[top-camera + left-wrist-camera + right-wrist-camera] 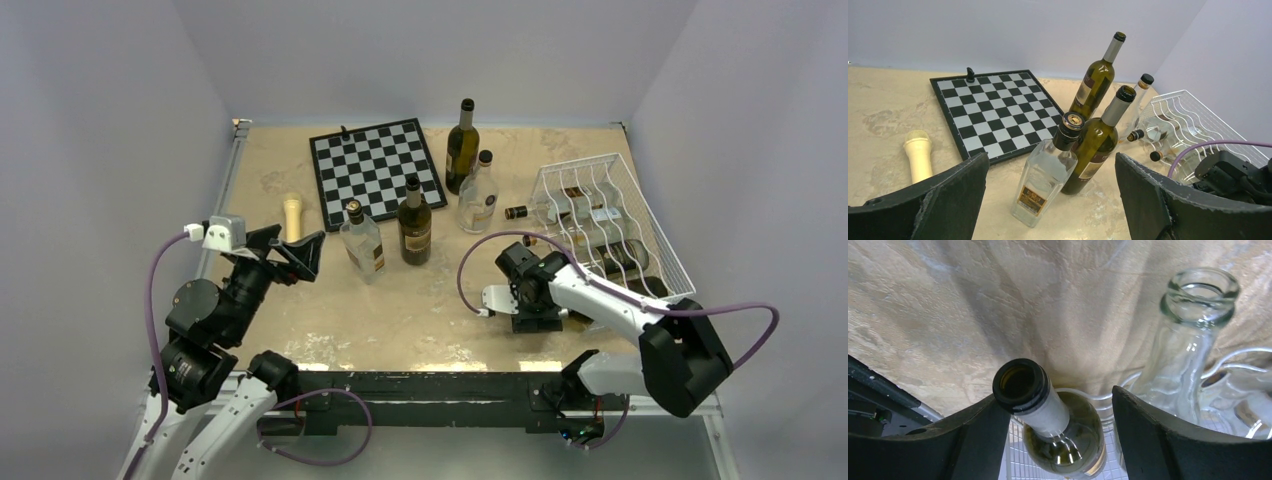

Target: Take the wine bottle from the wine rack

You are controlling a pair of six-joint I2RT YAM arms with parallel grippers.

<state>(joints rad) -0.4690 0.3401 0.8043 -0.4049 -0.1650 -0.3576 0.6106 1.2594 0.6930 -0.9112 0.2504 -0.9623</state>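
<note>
The white wire wine rack [612, 222] stands at the right, with several bottles lying in its cradles. In the right wrist view, a green wine bottle [1048, 412] with an open black mouth lies on the rack's grid [1015, 452]. Its neck sits between my fingers, close to the left finger [973, 440]. My right gripper [530, 300] [1058, 405] is open around that neck at the rack's near left end. A clear empty bottle [1188, 340] lies beside it. My left gripper [292, 255] [1052, 160] is open and empty, held above the table at the left.
A chessboard [377, 170] lies at the back. Standing bottles cluster mid-table: a green one [461, 148], a clear one [478, 198], a dark one [415, 225] and a clear square one [363, 243]. A cream cylinder [291, 215] lies left of the board. Grey walls enclose the table.
</note>
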